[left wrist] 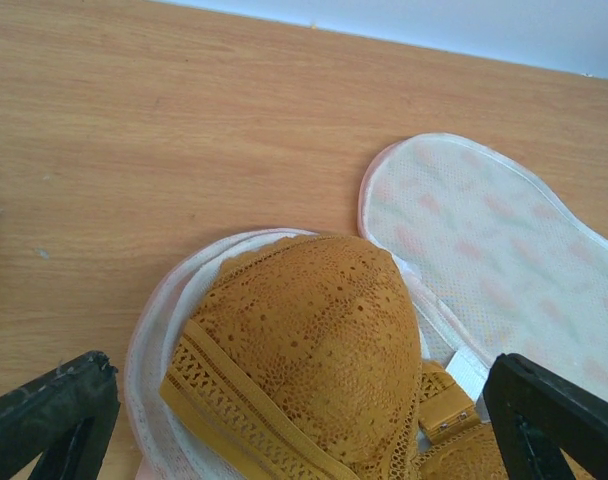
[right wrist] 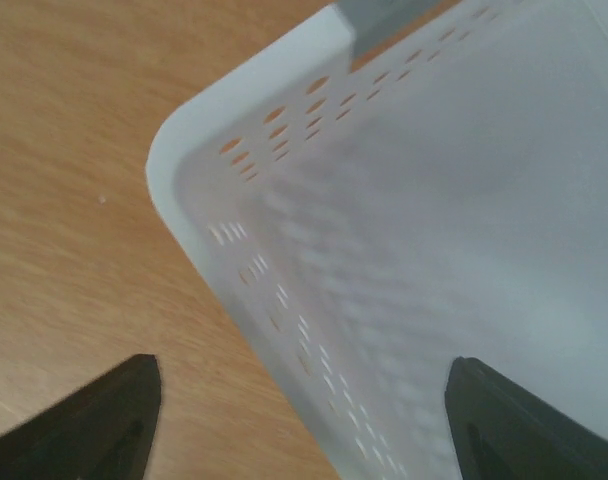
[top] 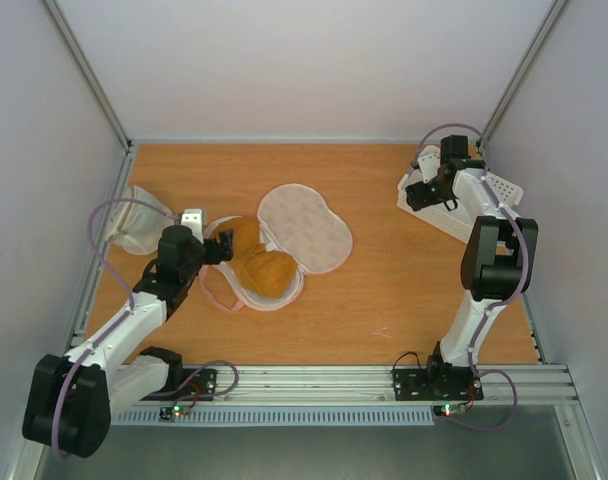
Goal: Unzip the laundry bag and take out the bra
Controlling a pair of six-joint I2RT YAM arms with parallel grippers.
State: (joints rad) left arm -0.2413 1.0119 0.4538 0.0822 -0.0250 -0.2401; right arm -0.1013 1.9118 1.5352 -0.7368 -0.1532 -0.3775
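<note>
Top view: the laundry bag (top: 306, 228) lies unzipped on the desk (top: 404, 290), its flap folded back to expose the bra (top: 256, 262), with the left tool (top: 221, 247) poised at it. Left wrist: jaws wide, straddling the bra for pickup. Right wrist: the right tool (right wrist: 299, 400), wide and empty, is closing over a basket (right wrist: 404, 250) corner.

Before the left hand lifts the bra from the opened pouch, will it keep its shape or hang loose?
Probably some of each: the bra has a soft-looking lace band that should dangle, while its domed cups likely hold form. It seems light. The thin laundry bag lining under it may lift too if pinched together.
</note>
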